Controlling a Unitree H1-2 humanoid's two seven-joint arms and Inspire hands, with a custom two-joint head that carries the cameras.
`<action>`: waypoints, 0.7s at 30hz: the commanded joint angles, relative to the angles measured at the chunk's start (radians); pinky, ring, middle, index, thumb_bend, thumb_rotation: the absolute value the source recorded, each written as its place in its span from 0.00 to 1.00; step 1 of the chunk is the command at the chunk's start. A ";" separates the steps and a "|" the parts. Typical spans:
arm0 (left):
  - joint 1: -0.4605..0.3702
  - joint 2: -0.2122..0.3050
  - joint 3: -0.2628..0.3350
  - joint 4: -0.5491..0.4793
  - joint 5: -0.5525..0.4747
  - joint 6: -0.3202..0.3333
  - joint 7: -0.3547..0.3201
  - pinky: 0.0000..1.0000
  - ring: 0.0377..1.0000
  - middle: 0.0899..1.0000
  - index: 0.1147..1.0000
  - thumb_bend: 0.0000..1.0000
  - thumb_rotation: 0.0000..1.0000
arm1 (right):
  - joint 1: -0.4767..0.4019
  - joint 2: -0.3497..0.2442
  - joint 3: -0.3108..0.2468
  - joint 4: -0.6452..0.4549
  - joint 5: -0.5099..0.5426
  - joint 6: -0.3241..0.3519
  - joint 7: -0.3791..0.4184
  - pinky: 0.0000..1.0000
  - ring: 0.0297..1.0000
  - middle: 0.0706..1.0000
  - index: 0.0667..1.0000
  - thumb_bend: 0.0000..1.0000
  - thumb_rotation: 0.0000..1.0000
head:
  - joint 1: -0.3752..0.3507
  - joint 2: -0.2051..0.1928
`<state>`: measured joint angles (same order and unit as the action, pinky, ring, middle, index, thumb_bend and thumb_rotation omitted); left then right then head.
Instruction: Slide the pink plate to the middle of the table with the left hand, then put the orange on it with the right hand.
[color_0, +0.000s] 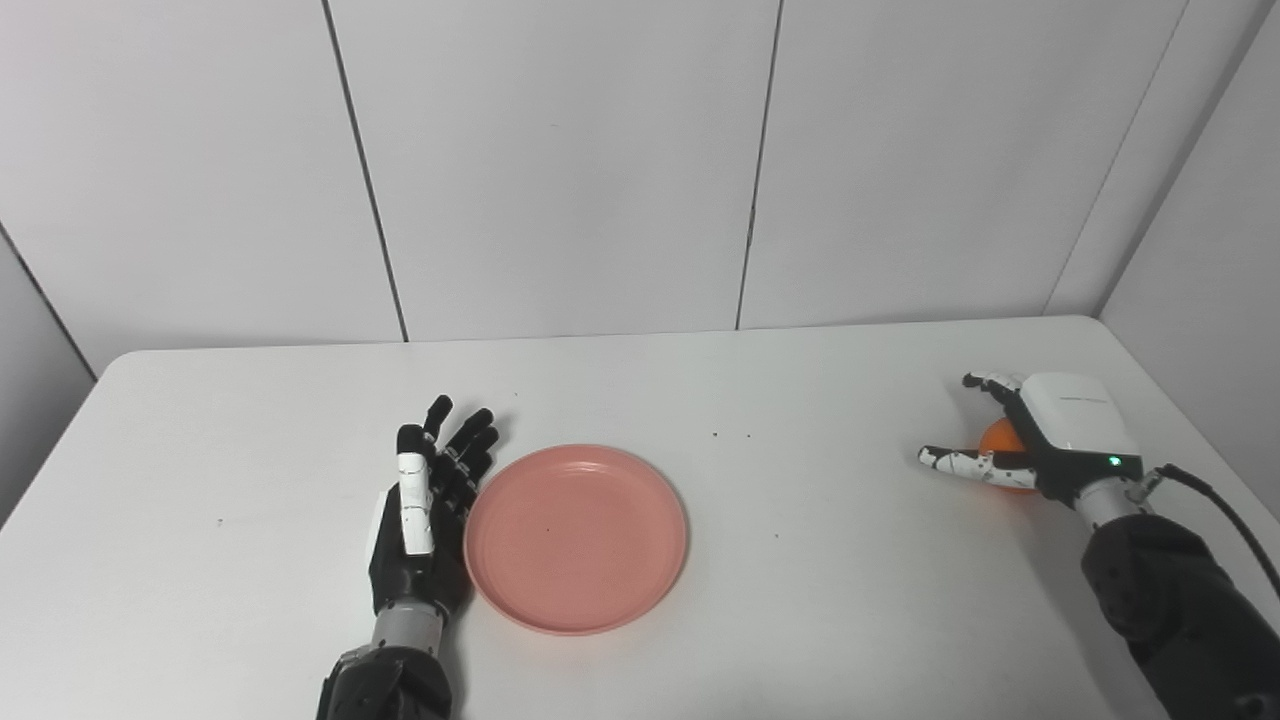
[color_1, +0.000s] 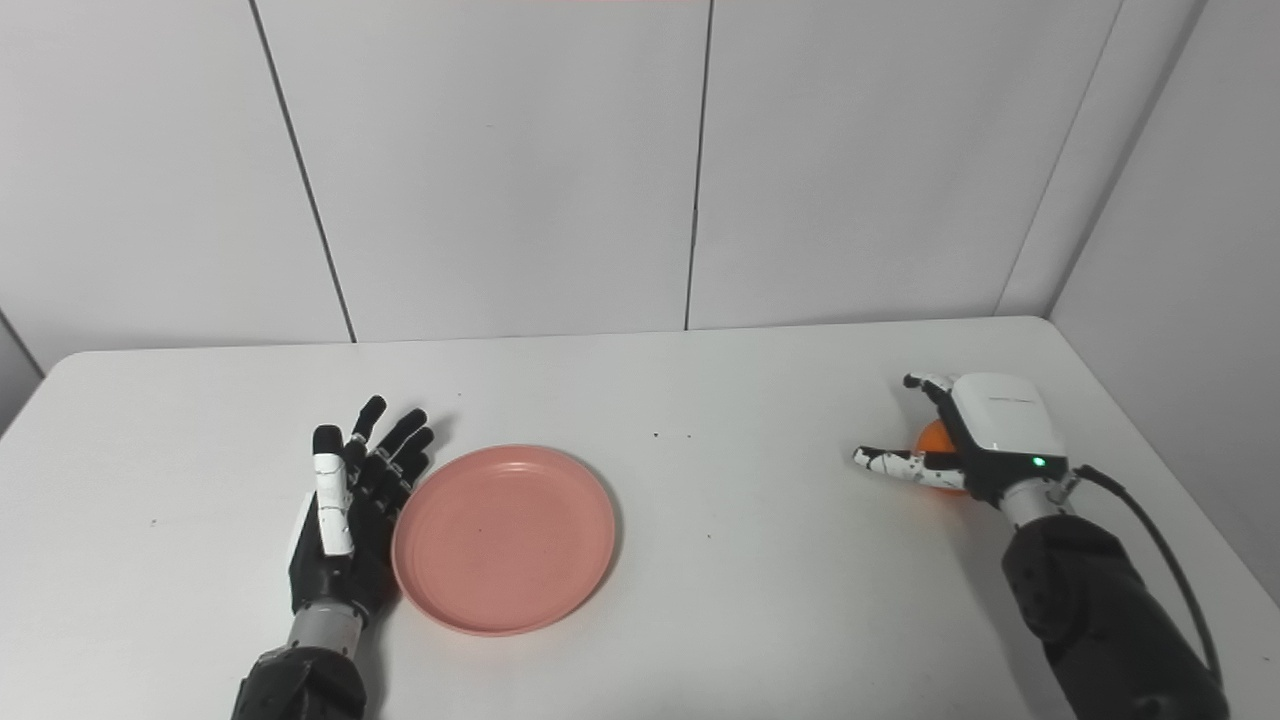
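Note:
The pink plate (color_0: 575, 538) lies flat and empty on the white table (color_0: 800, 400), a little left of centre. My left hand (color_0: 425, 505) rests open on the table against the plate's left rim, fingers straight and pointing away from me. At the far right, the orange (color_0: 1000, 441) sits on the table, mostly hidden under my right hand (color_0: 1055, 430). That hand arches over the orange with its thumb and fingers spread around it, not closed on it.
The table's right edge runs close to the right arm (color_1: 1090, 610), whose black cable (color_1: 1160, 560) trails beside it. White wall panels stand behind the table's far edge. A few small dark specks dot the tabletop.

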<state>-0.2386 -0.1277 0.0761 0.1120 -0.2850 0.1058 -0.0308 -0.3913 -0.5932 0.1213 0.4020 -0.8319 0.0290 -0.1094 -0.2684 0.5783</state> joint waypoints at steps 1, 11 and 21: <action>0.006 -0.001 -0.002 0.011 0.007 0.041 0.012 0.95 0.87 0.81 0.92 0.91 0.88 | -0.017 -0.027 -0.007 -0.021 0.002 0.045 -0.003 0.71 0.77 0.78 0.76 0.90 0.86 | 0.002 0.001; 0.007 -0.001 -0.003 0.012 0.005 0.038 0.009 0.95 0.87 0.80 0.92 0.91 0.87 | -0.015 -0.003 -0.025 -0.034 0.008 0.078 -0.058 0.33 0.40 0.48 0.52 0.84 0.71 | 0.005 0.005; 0.007 -0.001 -0.002 0.013 0.004 0.038 0.010 0.93 0.86 0.80 0.92 0.92 0.87 | -0.014 0.003 -0.028 -0.023 0.022 0.079 -0.069 0.25 0.29 0.32 0.37 0.83 0.68 | 0.008 0.007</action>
<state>-0.2386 -0.1278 0.0753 0.1120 -0.2854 0.1057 -0.0308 -0.3836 -0.5690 0.1070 0.3925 -0.8106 0.0834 -0.1476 -0.2608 0.5844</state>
